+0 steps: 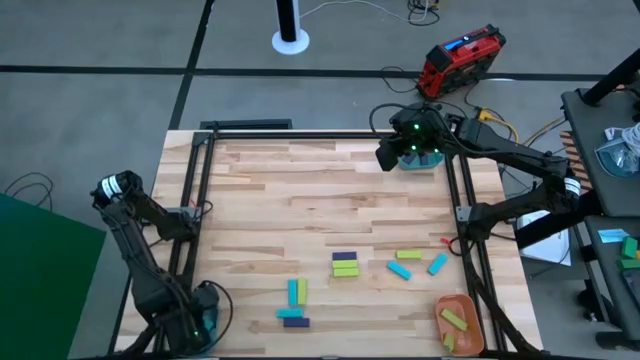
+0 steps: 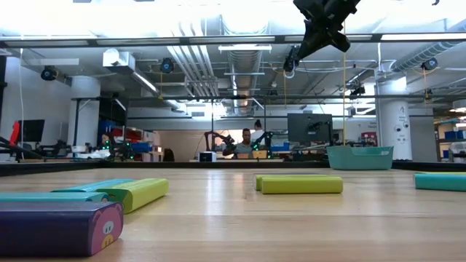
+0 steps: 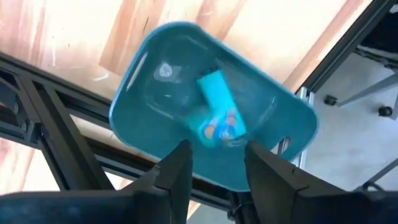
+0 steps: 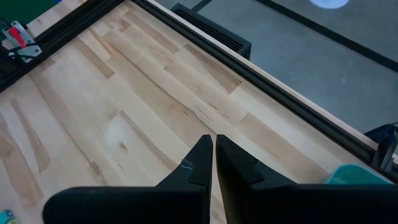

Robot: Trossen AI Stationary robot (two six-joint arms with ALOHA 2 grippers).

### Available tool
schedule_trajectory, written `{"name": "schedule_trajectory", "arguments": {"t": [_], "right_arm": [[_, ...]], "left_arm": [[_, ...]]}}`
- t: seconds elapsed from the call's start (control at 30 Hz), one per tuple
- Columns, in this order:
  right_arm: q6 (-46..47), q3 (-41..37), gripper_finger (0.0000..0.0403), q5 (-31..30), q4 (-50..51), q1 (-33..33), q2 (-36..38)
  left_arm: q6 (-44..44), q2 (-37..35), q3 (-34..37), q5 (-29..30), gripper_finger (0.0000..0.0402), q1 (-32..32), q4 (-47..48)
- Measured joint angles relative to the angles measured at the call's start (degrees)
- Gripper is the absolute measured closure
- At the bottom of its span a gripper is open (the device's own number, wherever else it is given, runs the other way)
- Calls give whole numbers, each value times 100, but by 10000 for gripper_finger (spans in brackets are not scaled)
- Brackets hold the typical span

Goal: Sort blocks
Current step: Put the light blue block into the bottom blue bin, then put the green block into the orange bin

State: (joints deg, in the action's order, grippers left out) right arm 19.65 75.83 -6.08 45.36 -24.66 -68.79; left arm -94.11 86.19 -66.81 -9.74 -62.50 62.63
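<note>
My left gripper (image 1: 200, 322) (image 3: 217, 149) stands open at the table's near left corner, above a teal bowl (image 3: 155, 81). A cyan block (image 3: 217, 102) lies inside that bowl, clear of the fingers. My right gripper (image 1: 388, 158) (image 4: 213, 140) is shut and empty. It hangs high over bare wood at the far right, beside a second teal bowl (image 1: 422, 160) (image 2: 360, 156). More blocks lie flat on the near half of the table: a group of one purple and two yellow-green, a yellow-green one (image 1: 407, 254), two cyan ones (image 1: 399, 270) (image 1: 437, 264), and a cyan, yellow-green and purple group (image 1: 296, 300).
An orange bowl (image 1: 460, 322) holding yellow-green blocks sits at the near right corner. Black frame rails (image 1: 200, 200) (image 1: 455, 200) run along the table's left, far and right sides. Bare wood (image 1: 300, 190) fills the table's middle and far part.
</note>
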Motion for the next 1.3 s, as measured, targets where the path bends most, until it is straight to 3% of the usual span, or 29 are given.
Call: {"name": "schedule_trajectory", "arguments": {"t": [0.3, 0.5, 0.7, 0.9, 1.07, 1.17, 1.3], "right_arm": [[-17, 0, 390, 1, -9, 0, 0], [11, 0, 390, 2, -7, 0, 0], [124, 0, 390, 28, -86, 2, 0], [119, 0, 390, 508, -127, 2, 0], [-90, 1, 390, 525, -117, 119, 0], [-271, 70, 390, 548, -70, 254, 0], [-50, 123, 390, 1017, -72, 438, 0]], "left_arm": [[163, -10, -125, 99, 228, 98, 24], [210, -235, -617, 1256, 224, 527, 358], [561, -579, -749, 2457, 223, 1445, 855], [2203, -779, -555, 3115, 223, 2892, 761], [3628, -1011, 15, 3193, 223, 3989, -48], [4246, -1241, 564, 3123, 229, 4597, -1268], [4782, -1468, 1241, 2457, 240, 5295, -3072]]}}
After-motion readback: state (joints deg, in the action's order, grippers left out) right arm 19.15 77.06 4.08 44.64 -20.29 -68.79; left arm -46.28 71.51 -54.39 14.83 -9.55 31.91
